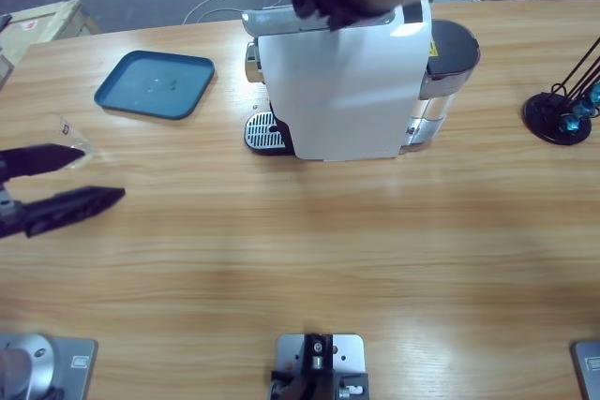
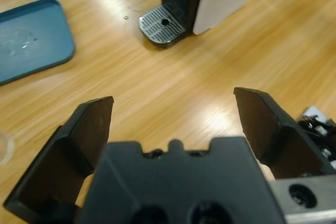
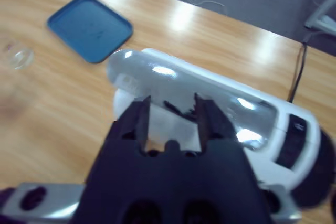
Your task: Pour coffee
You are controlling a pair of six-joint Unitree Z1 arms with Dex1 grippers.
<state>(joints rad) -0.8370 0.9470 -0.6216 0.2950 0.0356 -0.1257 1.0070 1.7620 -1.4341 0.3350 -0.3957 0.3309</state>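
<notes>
Pour coffee: L arm at the tumbler, R arm on top of the machine; no cup under the spout yet.

Near to far: L gripper [image 1: 101, 173], 9 o'clock on the table [image 1: 309, 259], fingers [image 2: 89, 124] spread wide, nothing betw. them. Tumbler [image 1: 67, 128] stands just off the upper fingertip, toward 10 o'clock, upright; clear glass, small dark logo, v. faint. Coffee inside: can't tell, no liquid made out. Blue tray [image 1: 155, 84] at 10–11 o'clock, bare. Coffee machine [image 1: 342, 91] at 12, white body, drip grate [image 2: 163, 24] facing 9. R gripper [image 3: 172, 103] over the machine's top, fingers part-open, narrow gap, no clear hold. Black capsule stand [image 1: 561, 110] at 2–3 o'clock. Judgement, step in hand: swing L fingers toward 10 to straddle the tumbler, close gently at mid-height, keep it upright, then carry to the grate; thin glass prob. slips or tips if nudged by one finger.
</notes>
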